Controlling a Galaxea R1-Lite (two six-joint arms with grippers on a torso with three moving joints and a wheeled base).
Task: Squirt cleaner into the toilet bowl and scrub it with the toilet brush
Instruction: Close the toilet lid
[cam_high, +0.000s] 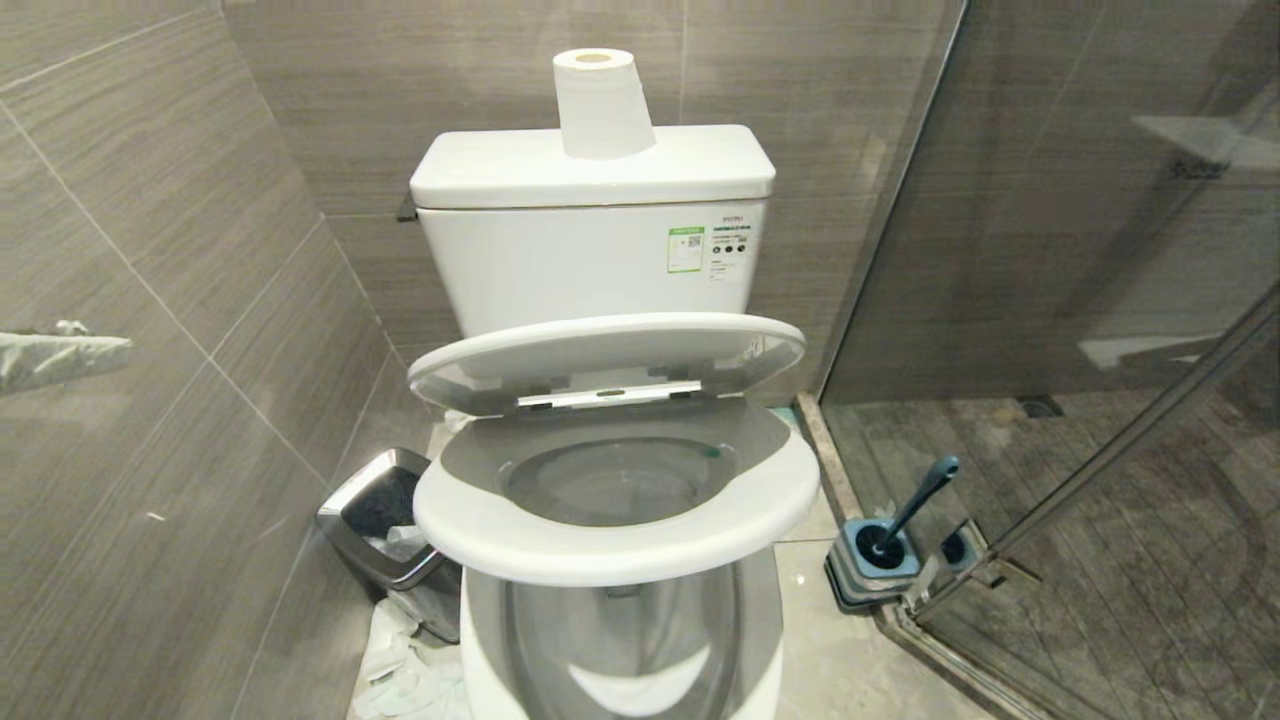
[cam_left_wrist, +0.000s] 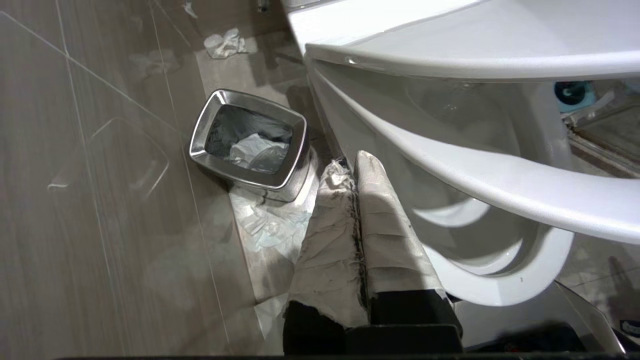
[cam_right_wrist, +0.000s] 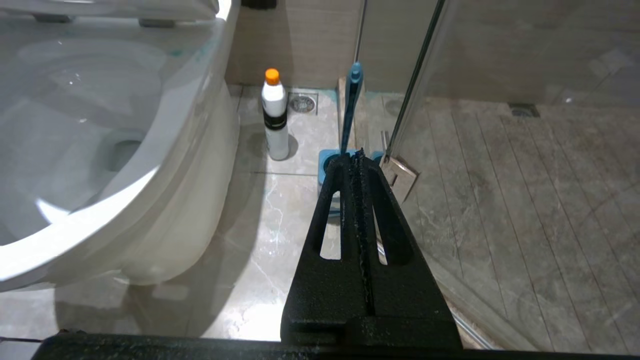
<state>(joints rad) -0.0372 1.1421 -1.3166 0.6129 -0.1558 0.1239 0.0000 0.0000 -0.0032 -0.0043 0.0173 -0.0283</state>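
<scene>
The toilet bowl (cam_high: 615, 480) sits dead centre in the head view, seat tilted partway up off the rim, lid only partway up behind it, clear of the cistern (cam_high: 590, 250), and a toilet paper roll (cam_high: 600, 100) standing upright on the cistern top.

Over on the robot's left, the left gripper (cam_left_wrist: 352, 165) is raised well away from the bowl, above the floor. Its fingers, wrapped in grubby white cloth, are pressed together tip to tip with nothing between them. Beside the bowl stands the steel-rimmed waste bin (cam_left_wrist: 248, 139), crumpled paper inside, more tissue (cam_left_wrist: 267, 225) strewn on the floor at its base.

On the other side, the right gripper (cam_right_wrist: 356, 159) is held up away from the bowl, out of the head view, its black fingers closed flat against each other, empty as well.

The cleaner (cam_right_wrist: 275, 117), a white bottle with an orange cap, stands upright on the floor tiles just beside the bowl's base, near a floor drain (cam_right_wrist: 302, 103). The toilet brush (cam_high: 915, 505) leans in its square grey-blue holder (cam_high: 870, 570), right at the foot of the glass shower door (cam_high: 1100, 300), handle angled up and away from the toilet. Bottle and brush are close together, both untouched by either gripper.
</scene>
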